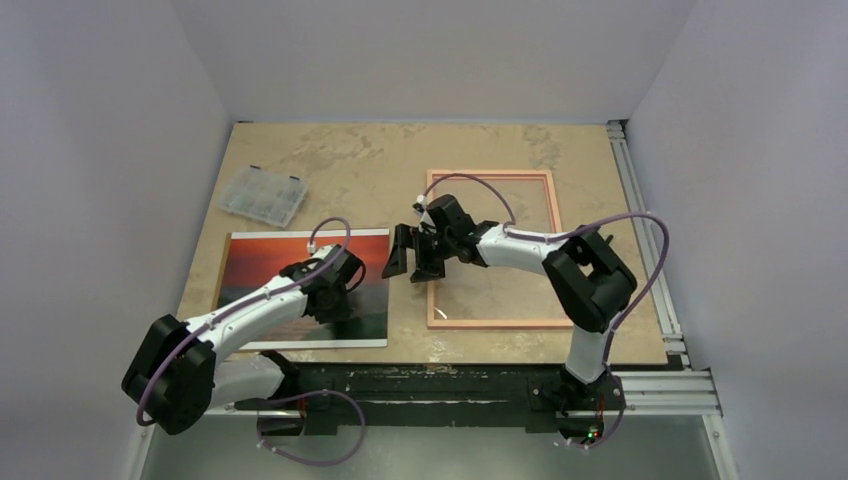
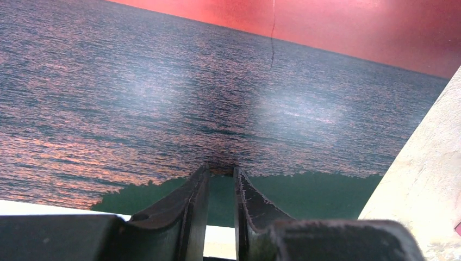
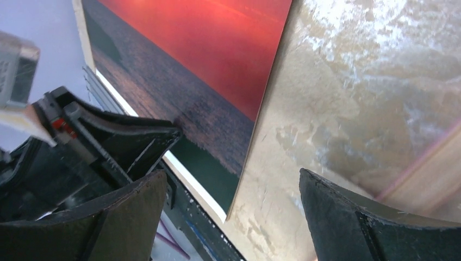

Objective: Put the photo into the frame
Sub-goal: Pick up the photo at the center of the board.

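The photo [image 1: 265, 255] lies flat and face up on the desk [image 1: 350, 160], directly under your left jaws, with its red sky on the far side and its dark sea on the side nearer the arm bases. Your left jaws point down onto the sea part, close to the near white border. Their tips either meet the print or sit just above it; the wrist view does not settle which. They stand narrow, with only a slim gap through which the dark green of the print shows, and you cannot tell whether they pinch any paper. The left arm [image 1: 250, 310] reaches across the photo's near half and hides part of it from above.

The photo's right edge runs just left of your right jaws. Those jaws stand wide apart with nothing between them, above the strip of bare desk between the photo and the frame [image 1: 490, 174]. The frame lies flat on their right, its left rail just by the right-hand tip, and the marbled desk shows through its clear pane. The right arm [image 1: 520, 245] stretches across the frame's middle. The photo and frame do not touch.

Beyond your left jaws, on the far left of the desk, a clear compartment box [image 1: 263, 194] sits apart from the photo's far edge
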`<control>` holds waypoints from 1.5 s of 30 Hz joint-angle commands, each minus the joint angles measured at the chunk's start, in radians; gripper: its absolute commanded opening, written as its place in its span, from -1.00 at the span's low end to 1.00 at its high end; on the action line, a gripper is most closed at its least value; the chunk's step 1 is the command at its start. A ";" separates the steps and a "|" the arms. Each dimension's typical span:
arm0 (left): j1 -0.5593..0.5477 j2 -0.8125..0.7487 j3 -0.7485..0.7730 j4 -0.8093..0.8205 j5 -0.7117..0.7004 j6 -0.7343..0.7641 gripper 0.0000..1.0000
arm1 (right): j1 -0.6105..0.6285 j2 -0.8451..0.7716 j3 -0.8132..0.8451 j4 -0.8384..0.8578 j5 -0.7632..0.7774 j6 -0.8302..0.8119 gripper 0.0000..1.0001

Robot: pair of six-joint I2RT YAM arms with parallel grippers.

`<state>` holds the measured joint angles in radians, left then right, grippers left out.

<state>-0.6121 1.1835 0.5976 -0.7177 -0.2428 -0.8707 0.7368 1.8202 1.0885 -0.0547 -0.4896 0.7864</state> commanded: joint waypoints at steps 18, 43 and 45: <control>0.013 0.011 -0.013 0.035 0.057 0.018 -0.65 | 0.033 0.221 0.097 0.232 -0.073 0.145 0.68; 0.013 -0.003 -0.024 0.036 0.047 0.025 -0.71 | 0.036 0.131 0.013 0.409 -0.152 0.269 0.51; 0.014 -0.003 -0.024 0.037 0.048 0.027 -0.72 | 0.038 0.123 0.010 0.407 -0.151 0.271 0.50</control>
<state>-0.6022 1.1824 0.5961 -0.6964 -0.2161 -0.8524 0.7631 2.0136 1.1065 0.3008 -0.6041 1.0370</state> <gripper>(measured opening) 0.148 0.756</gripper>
